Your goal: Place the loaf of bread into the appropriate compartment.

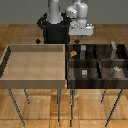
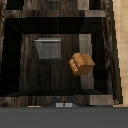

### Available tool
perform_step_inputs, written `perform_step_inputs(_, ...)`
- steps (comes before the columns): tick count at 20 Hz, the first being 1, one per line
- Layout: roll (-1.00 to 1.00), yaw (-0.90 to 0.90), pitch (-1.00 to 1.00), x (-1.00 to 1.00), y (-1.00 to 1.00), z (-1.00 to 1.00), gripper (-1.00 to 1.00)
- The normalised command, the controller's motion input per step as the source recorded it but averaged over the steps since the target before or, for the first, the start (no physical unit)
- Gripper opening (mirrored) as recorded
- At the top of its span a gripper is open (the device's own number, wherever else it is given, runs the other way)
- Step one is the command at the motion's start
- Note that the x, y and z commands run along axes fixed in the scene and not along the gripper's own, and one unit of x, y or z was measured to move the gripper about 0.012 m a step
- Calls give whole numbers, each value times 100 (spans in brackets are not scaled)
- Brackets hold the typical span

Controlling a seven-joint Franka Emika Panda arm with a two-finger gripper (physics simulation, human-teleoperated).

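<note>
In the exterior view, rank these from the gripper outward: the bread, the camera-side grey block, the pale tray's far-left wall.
1. Loaf of bread, nearest the gripper, in the bin's robot-side row.
2. Grey block, camera-side row.
3. Pale tray's left wall, far on the exterior view's left.

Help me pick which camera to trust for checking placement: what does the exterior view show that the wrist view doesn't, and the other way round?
Only the exterior view shows most of the pale wooden tray, the whole dark wooden compartment organiser, their thin legs and the robot arm. Only the wrist view shows, close up, the small grey block on one compartment's dark floor. Both show the small rounded brown loaf of bread. Neither shows the tool's fingers clearly.
</note>
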Motion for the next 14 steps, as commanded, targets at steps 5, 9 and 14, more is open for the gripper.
perform_step_inputs(5,0,0,0,0,-80,0,-100)
perform_step_inputs(9,0,0,0,0,0,0,-100)
perform_step_inputs(14,0,0,0,0,20,0,100)
